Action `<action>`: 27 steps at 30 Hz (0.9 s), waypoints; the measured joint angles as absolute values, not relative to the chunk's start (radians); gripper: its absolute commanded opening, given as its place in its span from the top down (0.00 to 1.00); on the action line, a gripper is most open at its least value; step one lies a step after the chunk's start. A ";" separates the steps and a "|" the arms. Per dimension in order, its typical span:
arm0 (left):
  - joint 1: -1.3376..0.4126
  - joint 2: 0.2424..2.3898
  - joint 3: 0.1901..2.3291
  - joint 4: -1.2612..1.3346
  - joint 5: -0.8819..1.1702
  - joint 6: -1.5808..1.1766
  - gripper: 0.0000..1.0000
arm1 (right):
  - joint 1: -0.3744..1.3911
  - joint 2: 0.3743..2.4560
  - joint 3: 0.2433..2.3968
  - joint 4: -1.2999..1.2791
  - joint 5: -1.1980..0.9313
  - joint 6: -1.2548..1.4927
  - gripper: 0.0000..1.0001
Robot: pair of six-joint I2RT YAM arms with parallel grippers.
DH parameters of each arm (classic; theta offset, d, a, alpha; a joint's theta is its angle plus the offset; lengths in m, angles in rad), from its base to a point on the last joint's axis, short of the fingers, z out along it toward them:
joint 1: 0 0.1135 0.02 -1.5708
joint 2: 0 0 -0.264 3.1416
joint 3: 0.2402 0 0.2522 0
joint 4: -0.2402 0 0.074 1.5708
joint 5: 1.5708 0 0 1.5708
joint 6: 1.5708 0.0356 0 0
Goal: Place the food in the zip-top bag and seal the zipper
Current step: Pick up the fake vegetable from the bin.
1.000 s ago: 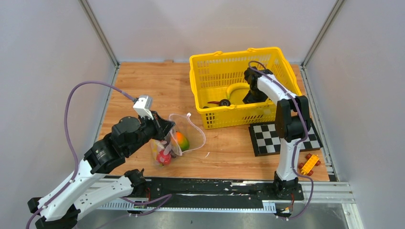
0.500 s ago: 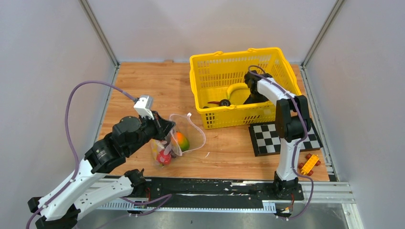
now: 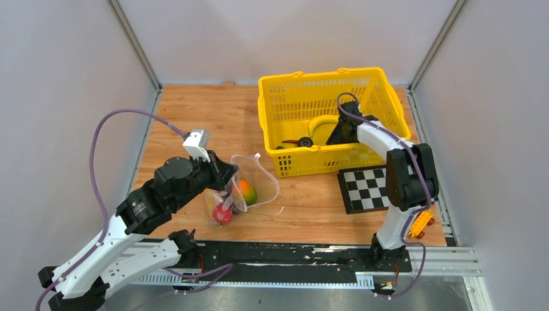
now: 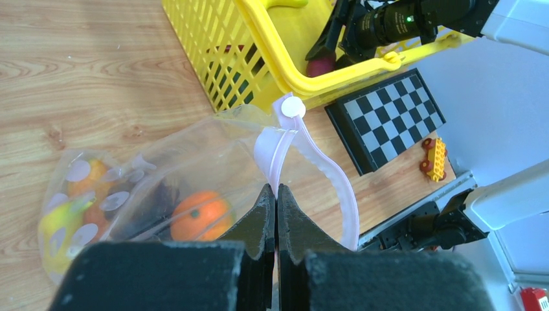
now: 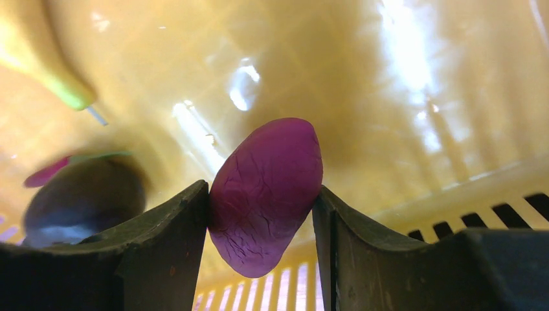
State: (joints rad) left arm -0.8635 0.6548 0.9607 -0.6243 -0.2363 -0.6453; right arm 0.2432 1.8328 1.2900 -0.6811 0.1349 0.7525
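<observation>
Right fingers pinch a dark purple food piece between their tips, low inside the yellow basket at the upper right of the overhead view. A banana and a second dark piece lie close by.

Left fingers are pressed together on the pale pink zipper, holding up the mouth of the zip-top bag at the lower left of the worktop. An orange piece and other food lie inside the bag.

The purple piece looks smooth and rounded and is caught only near the fingertips, so it may squirt out on the lift or clip the basket wall. The bag is floppy and hangs from a single pinch, so its opening may sag narrow. A drop could then land beside it or push the mouth shut.
</observation>
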 measured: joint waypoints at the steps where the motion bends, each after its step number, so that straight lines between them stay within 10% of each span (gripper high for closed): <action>1: -0.863 0.654 0.961 -0.624 -0.237 -0.646 1.00 | 0.243 1.826 1.283 -0.658 0.114 0.736 0.73; 27: -0.863 0.654 0.956 -0.624 -0.233 -0.647 1.00 | 0.243 1.408 1.183 -0.282 -0.270 0.438 0.71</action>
State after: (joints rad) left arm -0.8635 0.6544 0.9558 -0.6235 -0.2333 -0.6468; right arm 0.2432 1.4082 1.1828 -0.2817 -0.2699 0.4377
